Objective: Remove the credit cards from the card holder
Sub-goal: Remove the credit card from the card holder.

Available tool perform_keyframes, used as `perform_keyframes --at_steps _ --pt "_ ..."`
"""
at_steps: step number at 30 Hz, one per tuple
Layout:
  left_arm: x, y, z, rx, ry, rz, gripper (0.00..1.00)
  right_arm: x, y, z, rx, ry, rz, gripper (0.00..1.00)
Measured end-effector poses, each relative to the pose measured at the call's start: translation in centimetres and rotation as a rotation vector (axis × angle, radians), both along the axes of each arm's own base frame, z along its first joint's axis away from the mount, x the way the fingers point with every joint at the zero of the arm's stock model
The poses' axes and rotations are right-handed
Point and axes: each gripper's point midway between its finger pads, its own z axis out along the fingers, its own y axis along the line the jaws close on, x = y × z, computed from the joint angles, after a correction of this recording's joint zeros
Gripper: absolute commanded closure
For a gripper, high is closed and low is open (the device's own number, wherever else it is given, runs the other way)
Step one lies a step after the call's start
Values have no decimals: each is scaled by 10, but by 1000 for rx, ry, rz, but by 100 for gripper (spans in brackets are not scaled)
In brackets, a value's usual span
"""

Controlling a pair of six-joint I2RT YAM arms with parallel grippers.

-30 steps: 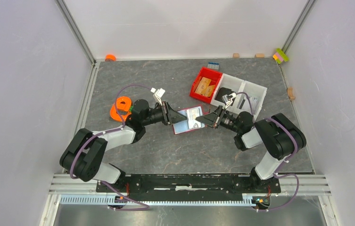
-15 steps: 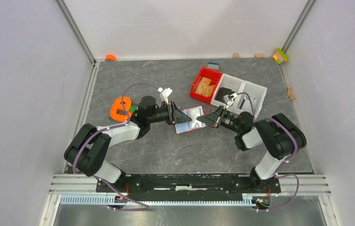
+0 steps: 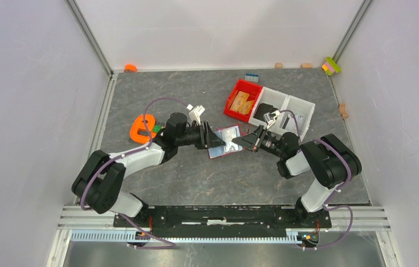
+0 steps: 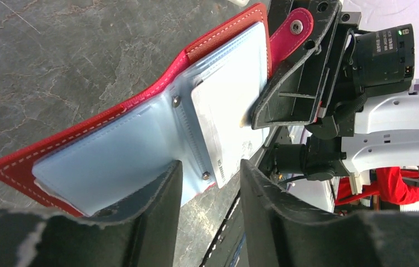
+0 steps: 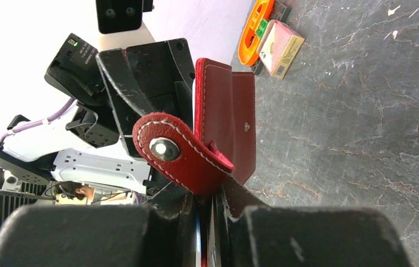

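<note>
**At mid-table, card holder (image 3: pixel 225 143) spread open between 2 grippers**

The right gripper (image 5: pixel 210 196) is clamped on the holder's right half, just beside the snap strap (image 5: pixel 180 154). The left gripper (image 4: pixel 210 167) stands with its jaws partly apart at the lower edge of the left half. 1 pale card (image 4: pixel 230 108) sits in a clear sleeve.

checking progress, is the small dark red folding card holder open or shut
Open: the dark red card holder is spread, its pale blue plastic sleeves showing.
</note>
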Motion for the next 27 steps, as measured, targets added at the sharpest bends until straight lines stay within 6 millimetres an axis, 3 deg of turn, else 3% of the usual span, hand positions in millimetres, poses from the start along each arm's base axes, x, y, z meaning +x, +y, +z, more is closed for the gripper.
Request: perform_keyframes --at_steps 5,11,16,22,27 --pt "-7 -8 -3 -22 6 -59 63 0 0 0 1 -2 0 88" --pt "-15 -21 -10 -43 29 -136 64 0 -1 0 -1 -1 -2 89" --pt "-15 -23 -10 -59 50 -143 97 1 -1 0 -1 -6 -4 90" --pt "-15 -19 -6 -81 44 -142 98 3 -2 1 5 0 -16 72" --pt "-16 -15 0 -97 25 -130 98 1 -2 3 26 37 -6 71"
